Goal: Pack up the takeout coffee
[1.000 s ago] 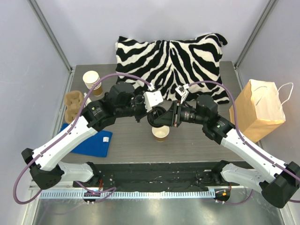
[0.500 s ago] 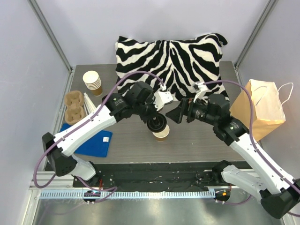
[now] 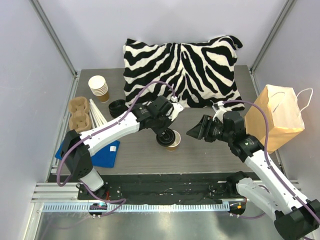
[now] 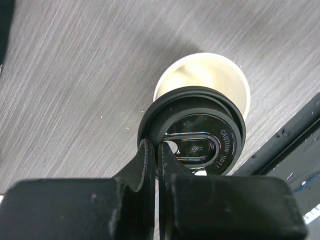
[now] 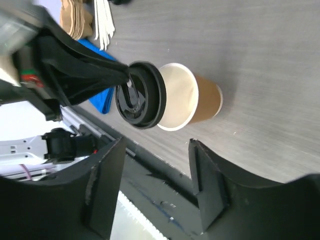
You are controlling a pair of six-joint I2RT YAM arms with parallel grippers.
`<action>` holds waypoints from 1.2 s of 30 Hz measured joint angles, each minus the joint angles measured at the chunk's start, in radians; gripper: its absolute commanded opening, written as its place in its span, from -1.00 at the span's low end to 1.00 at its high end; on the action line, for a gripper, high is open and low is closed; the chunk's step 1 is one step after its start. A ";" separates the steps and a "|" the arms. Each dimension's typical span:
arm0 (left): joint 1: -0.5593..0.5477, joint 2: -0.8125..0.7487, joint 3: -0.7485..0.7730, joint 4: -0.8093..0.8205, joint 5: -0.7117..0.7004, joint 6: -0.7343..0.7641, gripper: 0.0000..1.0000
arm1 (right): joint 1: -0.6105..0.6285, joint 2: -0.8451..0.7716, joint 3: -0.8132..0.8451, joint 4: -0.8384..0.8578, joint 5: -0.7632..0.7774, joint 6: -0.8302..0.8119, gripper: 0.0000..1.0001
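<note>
Grey wood-grain table (image 3: 210,150) runs between pale walls, with a zebra-striped pillow (image 3: 185,65) lying across its far edge. At the right edge a brown paper bag (image 3: 275,117) stands upright. On the far left sit a stack of lidless paper cups (image 3: 98,87), a cardboard cup carrier (image 3: 79,112) with pale sticks (image 3: 98,114) just beside it, and a small pile of black lids (image 3: 117,106). A blue cloth (image 3: 107,152) lies flat near my left arm's base.

The takeout coffee is in two parts near the middle of the table. Its brown paper cup (image 5: 202,100) stands upright on the wood, mouth open and cream inside. Its black lid (image 4: 200,135) is in my left gripper (image 4: 158,150), whose jaws are pinched tight on the lid's rim. I hold the lid tilted over one side of the cup's mouth. It overlaps that part of the rim and leaves the rest of the opening bare, so it is not seated. Whether its edge touches the cup's rim I cannot tell.

My right gripper (image 5: 156,150) hangs to the right of the cup, pointed toward it and apart from it. Its jaws are spread and nothing is between them.
</note>
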 measured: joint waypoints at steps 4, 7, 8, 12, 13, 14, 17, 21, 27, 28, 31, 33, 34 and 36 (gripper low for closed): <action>0.000 0.002 -0.003 0.029 -0.018 -0.038 -1.00 | -0.003 0.031 -0.060 0.053 -0.055 0.076 0.00; 0.000 0.002 -0.003 0.051 -0.018 -0.064 -1.00 | -0.005 0.045 -0.093 0.124 -0.092 0.120 -0.03; 0.000 0.003 -0.003 0.055 -0.018 -0.069 -1.00 | -0.005 0.044 -0.107 0.146 -0.106 0.133 -0.04; 0.000 0.018 -0.003 0.077 -0.018 -0.091 -1.00 | -0.006 0.044 -0.145 0.201 -0.143 0.171 -0.03; 0.000 0.025 -0.003 0.084 -0.018 -0.095 -1.00 | -0.006 0.044 -0.153 0.212 -0.150 0.177 -0.04; 0.000 0.034 -0.003 0.090 -0.017 -0.098 -1.00 | -0.006 0.044 -0.162 0.225 -0.158 0.183 -0.04; 0.000 0.055 -0.003 0.095 -0.014 -0.109 -1.00 | -0.006 0.045 -0.183 0.252 -0.174 0.194 -0.04; 0.000 0.076 -0.003 0.096 -0.013 -0.116 -1.00 | -0.006 0.051 -0.203 0.283 -0.193 0.212 -0.04; -0.004 0.082 -0.003 0.097 -0.011 -0.117 -1.00 | -0.006 0.055 -0.225 0.326 -0.204 0.235 -0.04; -0.005 0.082 -0.003 0.098 -0.010 -0.119 -1.00 | -0.006 0.056 -0.227 0.332 -0.204 0.239 -0.04; -0.008 0.086 -0.003 0.099 -0.005 -0.120 -1.00 | -0.006 0.064 -0.232 0.348 -0.204 0.250 -0.05; -0.010 0.089 -0.003 0.100 -0.003 -0.121 -1.00 | -0.006 0.069 -0.232 0.354 -0.207 0.253 -0.06; -0.010 0.091 -0.003 0.100 -0.002 -0.121 -1.00 | -0.006 0.072 -0.232 0.360 -0.209 0.257 -0.06; -0.010 0.094 -0.003 0.102 -0.002 -0.123 -1.00 | -0.006 0.075 -0.232 0.364 -0.210 0.259 -0.07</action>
